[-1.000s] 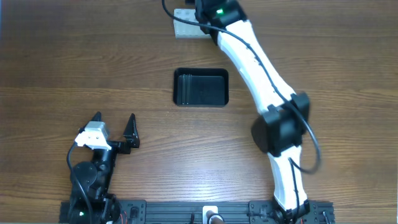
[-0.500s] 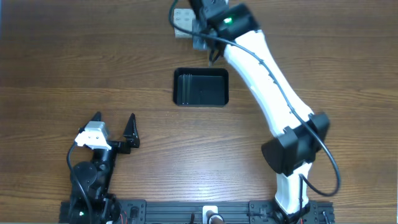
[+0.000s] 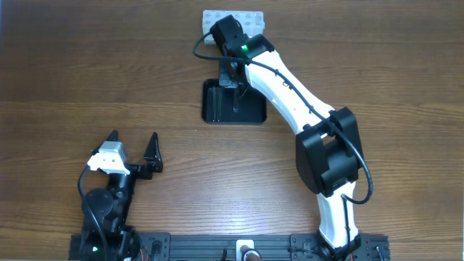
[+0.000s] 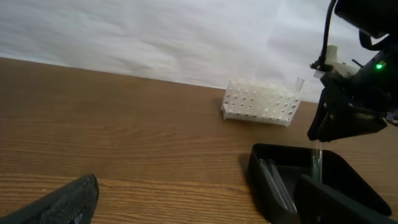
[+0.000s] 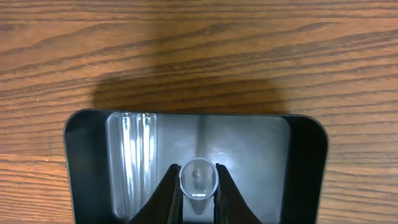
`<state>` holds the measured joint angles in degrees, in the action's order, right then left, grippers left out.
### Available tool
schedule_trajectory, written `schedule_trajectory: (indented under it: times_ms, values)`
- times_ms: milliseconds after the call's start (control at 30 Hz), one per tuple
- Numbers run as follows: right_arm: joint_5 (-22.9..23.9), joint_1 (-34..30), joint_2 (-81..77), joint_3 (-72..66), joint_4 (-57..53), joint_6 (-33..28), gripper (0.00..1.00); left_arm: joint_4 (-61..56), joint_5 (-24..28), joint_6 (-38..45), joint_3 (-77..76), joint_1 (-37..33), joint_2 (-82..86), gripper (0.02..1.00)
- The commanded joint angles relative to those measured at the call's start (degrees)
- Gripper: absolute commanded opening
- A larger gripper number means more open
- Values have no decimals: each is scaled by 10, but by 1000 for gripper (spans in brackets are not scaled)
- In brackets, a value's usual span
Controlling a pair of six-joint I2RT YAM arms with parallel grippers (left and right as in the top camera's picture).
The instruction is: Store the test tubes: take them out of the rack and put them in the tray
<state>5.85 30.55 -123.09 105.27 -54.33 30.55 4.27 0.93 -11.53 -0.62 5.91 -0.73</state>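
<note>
Hanging over tray | right gripper pointing down, pinching test tube

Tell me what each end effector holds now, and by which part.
The right end effector holds a test tube near its open top end, upright over the black tray. The left end effector is open and holds nothing.

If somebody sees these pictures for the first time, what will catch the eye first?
The right gripper stands out first: it is shut on a clear test tube, held upright over the middle of the black rectangular tray. More clear tubes lie along one side wall of that tray, and the white perforated rack stands beyond it, towards the table's far edge.
</note>
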Motion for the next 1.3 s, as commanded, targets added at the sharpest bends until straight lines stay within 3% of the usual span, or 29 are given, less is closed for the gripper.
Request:
schedule_trajectory:
  times_ms: [33,333,500,700,800,900,1000,1100,1300]
  values:
    - [-5,4,-25,-3,3,23,86,1,5,9,3,-3,3,1000]
    - [-18,6,-37,-3,24,26,213,1,5,9,3,-3,3,1000]
    - [-21,4,-37,0,56,-9,419,1,5,9,3,-3,3,1000]
    - [-19,-9,-26,25,48,-32,446,1,6,9,3,-3,3,1000]
    - [-8,-23,-8,39,67,-59,507,1,5,9,3,-3,3,1000]
    - [35,-42,7,49,105,-88,614,1,5,9,3,-3,3,998]
    - [89,-63,8,49,195,-126,827,1,5,9,3,-3,3,1000]
    - [90,-77,-10,48,284,-210,945,1,6,9,3,-3,3,1000]
    - [88,-95,-46,48,367,-258,974,1,5,9,3,-3,3,1000]
